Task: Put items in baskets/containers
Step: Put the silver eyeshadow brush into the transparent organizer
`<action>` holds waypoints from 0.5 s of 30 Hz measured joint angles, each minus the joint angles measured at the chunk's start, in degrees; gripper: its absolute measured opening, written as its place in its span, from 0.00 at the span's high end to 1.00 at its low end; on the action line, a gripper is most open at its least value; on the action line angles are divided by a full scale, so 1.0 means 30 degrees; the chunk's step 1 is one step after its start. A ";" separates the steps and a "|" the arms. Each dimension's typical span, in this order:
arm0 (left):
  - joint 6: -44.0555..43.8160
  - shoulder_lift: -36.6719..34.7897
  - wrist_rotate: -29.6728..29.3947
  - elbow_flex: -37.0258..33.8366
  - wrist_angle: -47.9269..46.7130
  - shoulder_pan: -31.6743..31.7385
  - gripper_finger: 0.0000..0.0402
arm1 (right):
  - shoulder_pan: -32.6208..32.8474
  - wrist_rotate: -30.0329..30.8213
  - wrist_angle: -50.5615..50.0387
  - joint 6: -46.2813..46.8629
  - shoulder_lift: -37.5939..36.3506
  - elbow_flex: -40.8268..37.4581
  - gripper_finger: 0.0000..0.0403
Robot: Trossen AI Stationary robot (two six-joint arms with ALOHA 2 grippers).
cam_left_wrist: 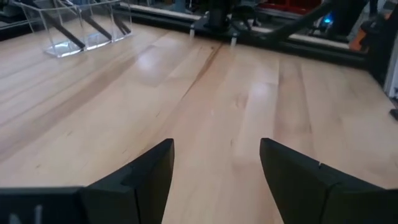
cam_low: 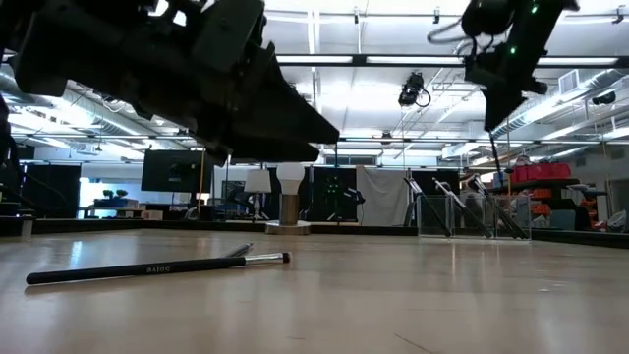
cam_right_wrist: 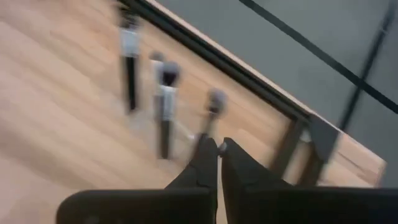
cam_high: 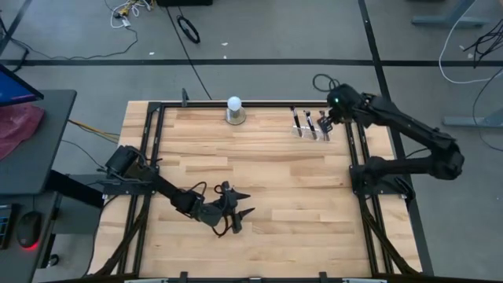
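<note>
- High view: the clear holder (cam_high: 312, 126) sits at the tabletop's (cam_high: 259, 173) far right edge, with makeup brushes (cam_high: 309, 123) standing in it, handles leaning, long axes running near to far.
- Right gripper (cam_high: 328, 119) hangs just above the holder's right end; the right wrist view shows its fingers (cam_right_wrist: 205, 163) shut on nothing.
- Low view alone shows a loose brush (cam_low: 157, 268) lying flat on the near tabletop, long axis left to right, pale ferrule and tip to the right; its handle carries pale lettering too small to read.
- Left gripper (cam_high: 233, 214) hovers low over the near centre, jaws spread wide with nothing between them.
- White ball on a grey base (cam_high: 234, 109) stands at the far edge, well left of the holder.
</note>
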 joint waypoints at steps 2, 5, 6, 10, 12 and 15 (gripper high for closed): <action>0.0041 -0.0007 0.0007 0.0008 0.0006 -0.0020 0.39 | -0.0964 -0.0113 -0.0050 -0.0450 0.0398 0.0000 1.00; 0.0230 0.0000 0.0005 0.0008 0.0308 -0.0016 0.39 | -0.1938 -0.0803 0.0007 -0.0908 0.1026 0.0000 1.00; 0.0223 0.0000 0.0000 0.0008 0.0318 -0.0016 0.39 | -0.2126 -0.1070 0.0068 -0.1035 0.1281 0.0000 1.00; 0.0269 0.0000 0.0000 0.0008 0.0249 -0.0016 0.39 | -0.2662 -0.2833 0.0076 -0.1385 0.2344 0.0000 0.99; 0.0261 0.0000 0.0000 0.0008 0.0249 -0.0016 0.39 | -0.2767 -0.3154 0.0068 -0.1419 0.2939 0.0000 0.99; 0.0223 0.0000 0.0004 0.0008 0.0253 -0.0023 0.39 | -0.2927 -0.3204 0.0083 -0.1422 0.3817 0.0000 0.99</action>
